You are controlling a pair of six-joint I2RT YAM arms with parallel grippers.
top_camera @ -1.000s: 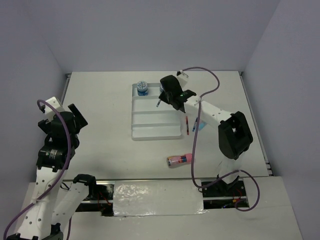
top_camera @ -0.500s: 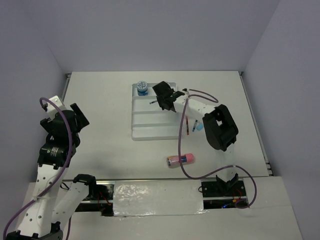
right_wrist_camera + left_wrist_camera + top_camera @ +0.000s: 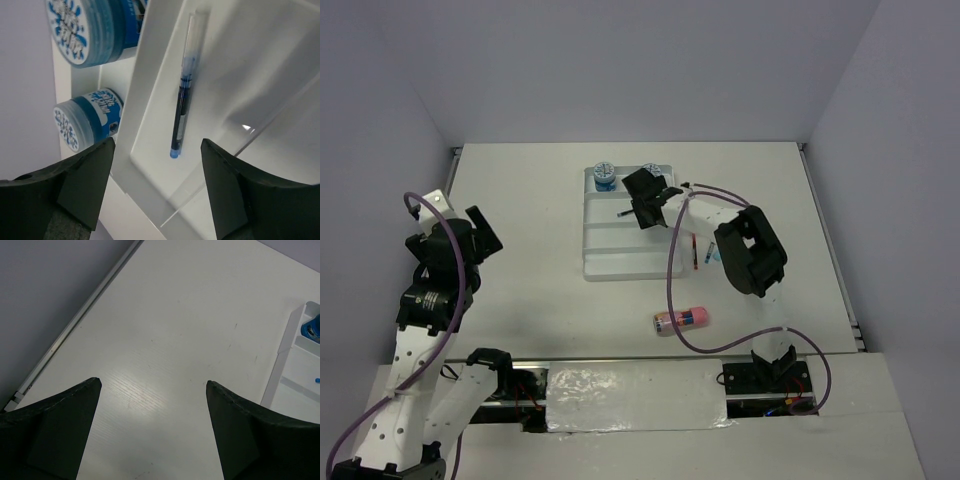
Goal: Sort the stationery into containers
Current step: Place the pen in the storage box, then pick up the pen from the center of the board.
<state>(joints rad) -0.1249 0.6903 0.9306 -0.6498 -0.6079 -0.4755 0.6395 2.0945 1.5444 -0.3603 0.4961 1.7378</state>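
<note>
Your right claw (image 3: 156,142) hangs over the white tray (image 3: 610,262) with its fingers apart and nothing between them. Just below it, the blue pen (image 3: 182,95) lies flat and free in the second compartment from the far side, running along its length. The wrist view shows open space on both sides of the pen, so neither finger touches it.

In the farthest compartment, next to the pen's, a blue tub (image 3: 604,177) stands at the left end. A second blue tub (image 3: 650,170) stands beside it, close to the right claw.

On the worktop (image 3: 520,190) just right of the tray, a red pen (image 3: 692,250) lies partly under the right arm. Something light blue beside it is mostly hidden, so you cannot tell what it is. The pink-red tube (image 3: 681,319) lies on its side nearer the arm bases, apart from the tray.

Your left claw (image 3: 153,381) is held well to the left over bare worktop, with its fingers spread wide and holding nothing. The tray's corner shows only at the right edge of its wrist view.
</note>
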